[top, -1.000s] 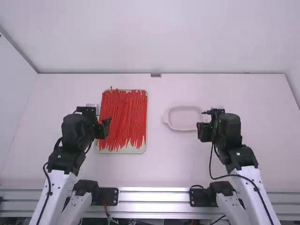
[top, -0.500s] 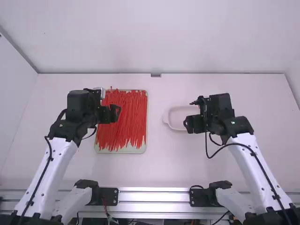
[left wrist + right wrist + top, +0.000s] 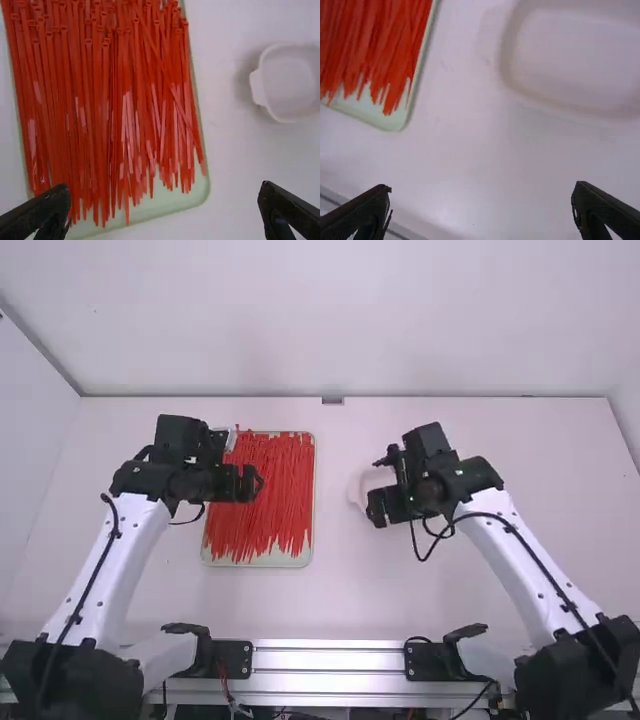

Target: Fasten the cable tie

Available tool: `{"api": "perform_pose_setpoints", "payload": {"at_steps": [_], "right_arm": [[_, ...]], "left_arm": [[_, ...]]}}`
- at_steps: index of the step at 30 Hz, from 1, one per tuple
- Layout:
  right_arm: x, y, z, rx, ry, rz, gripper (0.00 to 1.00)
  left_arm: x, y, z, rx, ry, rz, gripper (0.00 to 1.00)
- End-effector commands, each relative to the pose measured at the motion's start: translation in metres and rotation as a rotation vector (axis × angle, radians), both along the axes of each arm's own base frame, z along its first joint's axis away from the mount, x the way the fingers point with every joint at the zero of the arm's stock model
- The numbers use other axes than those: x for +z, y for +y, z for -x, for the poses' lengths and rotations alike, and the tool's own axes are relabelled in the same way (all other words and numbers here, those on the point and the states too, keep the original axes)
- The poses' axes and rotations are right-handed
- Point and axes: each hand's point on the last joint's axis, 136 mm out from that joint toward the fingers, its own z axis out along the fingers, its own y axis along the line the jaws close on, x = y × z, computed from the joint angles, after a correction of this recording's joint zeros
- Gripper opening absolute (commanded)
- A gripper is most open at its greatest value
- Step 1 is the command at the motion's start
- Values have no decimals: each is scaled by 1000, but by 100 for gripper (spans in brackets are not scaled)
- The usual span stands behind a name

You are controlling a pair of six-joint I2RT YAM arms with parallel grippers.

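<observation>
Both arms have reached forward since the earlier frame. Left gripper [image 3: 247, 483], fingers spread and empty, hovers over the red cable ties [image 3: 270, 490], heaped on a tray [image 3: 308, 558] left of the counter [image 3: 520, 440] centre. Right gripper [image 3: 377, 510], likewise spread, hangs beside the white dish [image 3: 358, 488].

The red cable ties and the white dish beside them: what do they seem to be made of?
Thin red cable ties: probably nylon-like plastic; slim uniform strips with pale glossy glints.
White rounded dish with a small handle: glazed ceramic or hard plastic, I cannot tell which; smooth thick rim, soft sheen.
</observation>
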Motion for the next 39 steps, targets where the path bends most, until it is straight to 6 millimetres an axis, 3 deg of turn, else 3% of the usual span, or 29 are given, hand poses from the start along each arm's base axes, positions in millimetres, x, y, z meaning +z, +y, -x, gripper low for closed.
{"api": "perform_pose_setpoints", "payload": {"at_steps": [1, 10, 15, 24, 31, 35, 39], "right_arm": [[5, -10, -13, -46, -37, 49, 98], [6, -24, -18, -70, -22, 8, 98], [7, -18, -16, -32, -18, -37, 98], [10, -6, -17, -5, -36, -57, 98], [13, 5, -21, 24, -69, -70, 98], [13, 1, -23, 10, -69, -70, 98], [12, -3, -22, -1, -58, -66, 98]], "left_arm": [[8, 2, -5, -11, -24, -25, 99], [13, 3, -12, 27, -44, -7, 99], [16, 4, -19, 39, -71, -7, 99], [29, 6, -61, 51, -172, -5, 99], [10, 12, -109, 77, -110, -53, 99], [-20, 27, -140, 156, -49, -109, 99], [-41, 25, -153, 147, -22, -103, 99]]}}
